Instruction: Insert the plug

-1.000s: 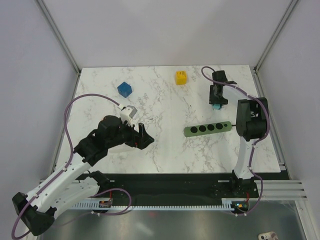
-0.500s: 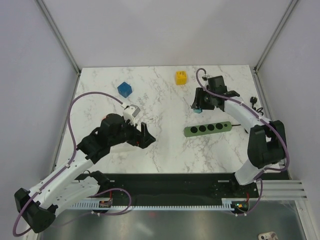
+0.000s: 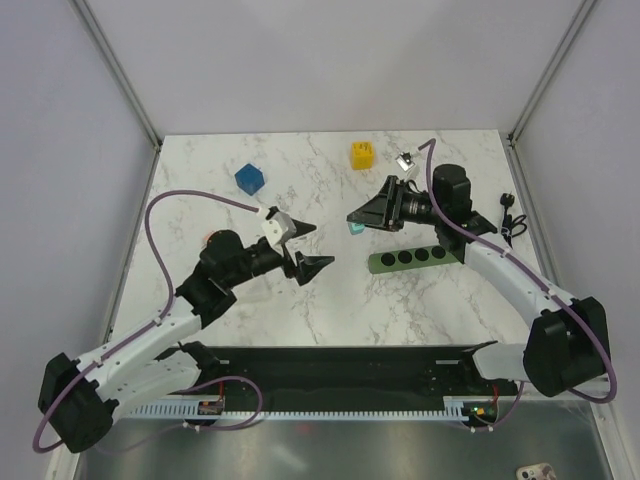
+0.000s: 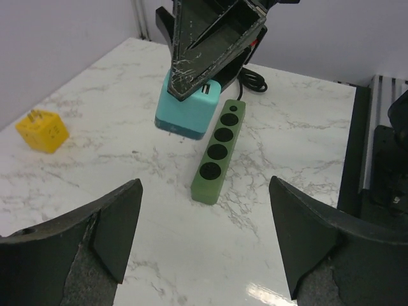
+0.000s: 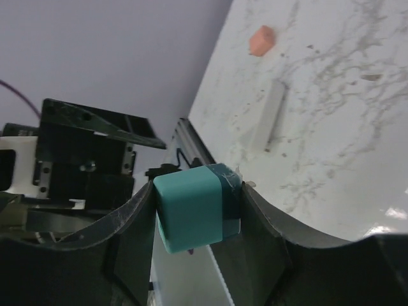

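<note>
A small yellow cube sits on the marble table at the back; the left wrist view shows the cube [image 4: 42,131] at far left. The dark green socket strip [image 3: 415,258] lies at centre right, and the strip [image 4: 218,152] points away from the left wrist camera. My right gripper [image 3: 352,220] hangs above the strip's left end, pointing left, shut on a teal cube block [image 5: 191,207], also visible as the teal block [image 4: 188,115]. My left gripper [image 3: 322,245] faces it, open and empty, with both fingers [image 4: 121,223] wide apart.
A blue cube [image 3: 250,179] lies at the back left. A black cord [image 3: 510,215] coils near the right edge. A small white camera sits on my right wrist. An orange bit [image 5: 262,40] and a white bar [image 5: 271,118] show in the right wrist view.
My right arm swung left from the back right and turned its gripper sideways, carrying the teal block over the strip's left end. My left gripper rose and turned toward it.
</note>
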You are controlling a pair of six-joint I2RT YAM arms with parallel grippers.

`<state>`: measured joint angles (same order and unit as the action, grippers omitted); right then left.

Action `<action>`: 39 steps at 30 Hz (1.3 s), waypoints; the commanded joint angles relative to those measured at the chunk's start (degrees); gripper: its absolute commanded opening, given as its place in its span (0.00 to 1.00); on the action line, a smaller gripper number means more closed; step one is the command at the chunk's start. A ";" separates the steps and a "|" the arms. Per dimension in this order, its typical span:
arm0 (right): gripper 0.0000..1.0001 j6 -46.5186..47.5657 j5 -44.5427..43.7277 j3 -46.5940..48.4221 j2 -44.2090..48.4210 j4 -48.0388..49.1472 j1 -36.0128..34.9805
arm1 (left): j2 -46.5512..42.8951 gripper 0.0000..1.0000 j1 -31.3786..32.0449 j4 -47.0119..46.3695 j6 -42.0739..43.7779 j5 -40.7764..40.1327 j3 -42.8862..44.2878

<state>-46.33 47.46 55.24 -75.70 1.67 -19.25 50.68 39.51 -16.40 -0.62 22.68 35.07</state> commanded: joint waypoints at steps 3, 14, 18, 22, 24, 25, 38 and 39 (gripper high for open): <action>0.30 -16.86 9.58 -3.04 4.33 22.58 -1.41 | 4.08 0.89 4.96 -16.20 18.19 1.32 -0.09; 0.31 -20.56 10.20 -5.67 8.73 26.10 -4.75 | 8.21 0.91 12.16 -18.31 25.23 -4.30 3.08; 0.31 -21.09 9.32 -6.81 9.87 26.45 -5.63 | 8.65 0.91 13.23 -19.72 24.71 -8.87 3.16; 0.31 -21.35 9.31 -7.52 10.22 26.54 -6.16 | 7.42 0.91 13.93 -19.81 24.88 -10.72 2.81; 0.31 -21.53 9.32 -7.87 10.31 26.54 -6.42 | 6.20 0.90 14.11 -19.72 24.88 -10.90 2.37; 0.31 -21.53 9.23 -8.31 10.40 26.63 -6.51 | 5.84 0.88 14.11 -19.46 25.05 -10.81 2.20; 0.31 -27.15 8.52 -13.32 8.30 37.44 -7.83 | 3.90 0.63 14.28 -18.05 21.45 -6.50 -0.97; 0.31 -27.32 8.70 -13.23 8.03 38.14 -7.83 | 4.34 0.60 14.28 -17.88 21.54 -6.77 -0.88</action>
<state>-72.23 55.46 41.85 -66.94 33.15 -26.94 54.68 53.60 -32.21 21.41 15.44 34.30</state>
